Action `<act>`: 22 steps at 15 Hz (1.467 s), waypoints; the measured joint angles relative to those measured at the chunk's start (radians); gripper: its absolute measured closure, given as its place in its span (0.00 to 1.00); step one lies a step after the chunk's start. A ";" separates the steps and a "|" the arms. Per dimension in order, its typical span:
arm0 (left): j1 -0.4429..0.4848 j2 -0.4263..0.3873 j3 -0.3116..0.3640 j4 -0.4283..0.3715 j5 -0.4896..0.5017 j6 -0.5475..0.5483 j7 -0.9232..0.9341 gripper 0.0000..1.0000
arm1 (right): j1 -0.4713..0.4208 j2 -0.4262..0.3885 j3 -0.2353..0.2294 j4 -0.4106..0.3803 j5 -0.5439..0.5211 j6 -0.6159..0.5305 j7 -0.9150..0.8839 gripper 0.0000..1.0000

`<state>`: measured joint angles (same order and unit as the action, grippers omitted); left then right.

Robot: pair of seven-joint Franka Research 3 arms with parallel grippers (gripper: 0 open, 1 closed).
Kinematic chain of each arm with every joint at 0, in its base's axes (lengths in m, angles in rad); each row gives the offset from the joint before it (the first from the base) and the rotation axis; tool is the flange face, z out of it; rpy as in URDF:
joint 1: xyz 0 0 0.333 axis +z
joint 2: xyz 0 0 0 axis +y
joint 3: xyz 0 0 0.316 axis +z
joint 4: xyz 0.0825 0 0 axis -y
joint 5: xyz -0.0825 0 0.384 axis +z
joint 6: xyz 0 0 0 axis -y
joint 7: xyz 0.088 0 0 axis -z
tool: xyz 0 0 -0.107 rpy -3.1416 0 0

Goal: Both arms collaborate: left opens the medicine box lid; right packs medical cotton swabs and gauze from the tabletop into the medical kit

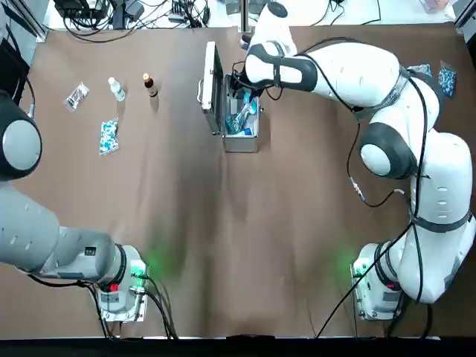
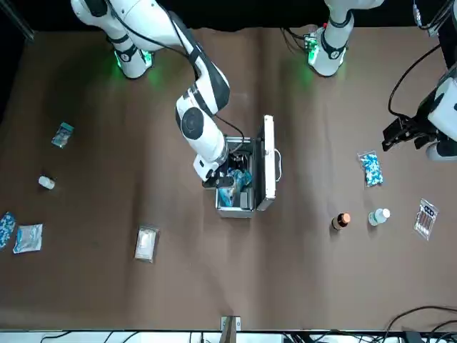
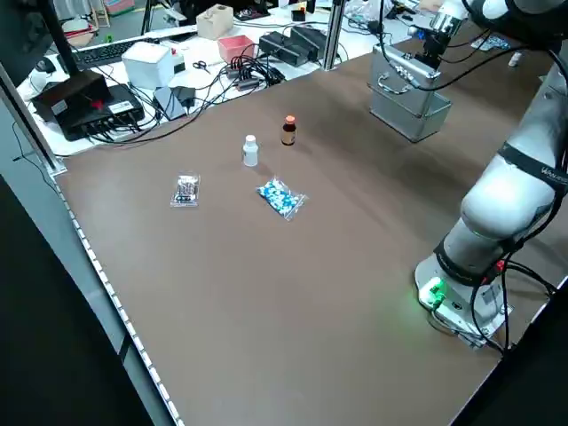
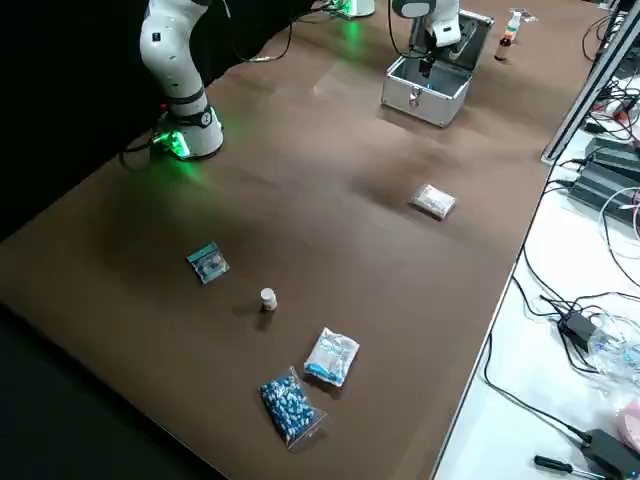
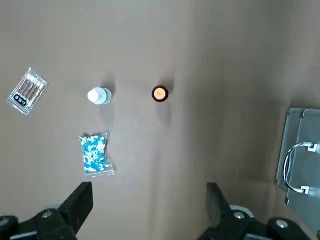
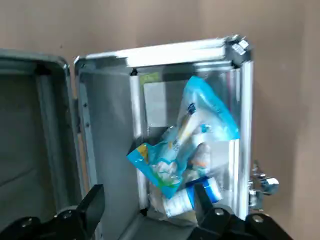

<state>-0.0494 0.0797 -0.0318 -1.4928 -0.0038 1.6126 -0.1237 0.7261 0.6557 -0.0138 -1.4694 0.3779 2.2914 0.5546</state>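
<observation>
Right claw [image 6: 150, 194]: I'm hovering over the medical kit [image 6: 246, 125], fingers apart.
Left claw [image 5: 151, 189]: I'm hanging above the table [image 5: 150, 50], fingers apart.
Lid [image 6: 30, 140]: standing open.
Swabs [image 6: 212, 112]: lying outside.
Gauze [image 2: 146, 244]: resting outside.

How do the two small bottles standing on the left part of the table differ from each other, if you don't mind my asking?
The brown bottle has an orange cap, while the pale bottle has a white one. The brown bottle stands nearer the open case; the pale bottle stands farther off. Both are upright and capped.
</observation>
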 joint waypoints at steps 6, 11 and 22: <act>0.000 0.000 0.000 0.000 0.000 0.000 0.000 0.00 | -0.158 -0.023 -0.047 0.038 -0.153 -0.102 -0.044 0.17; 0.000 0.000 0.000 -0.001 0.000 0.000 0.000 0.00 | -0.266 -0.026 -0.050 0.046 -0.239 -0.124 -0.157 0.01; 0.000 0.000 0.000 -0.001 0.000 0.000 0.000 0.00 | -0.452 0.047 -0.057 0.025 -0.337 0.001 -0.336 0.01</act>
<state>-0.0489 0.0797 -0.0315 -1.4939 -0.0038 1.6126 -0.1238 0.2746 0.7025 -0.0711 -1.4442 0.0405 2.2926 0.2189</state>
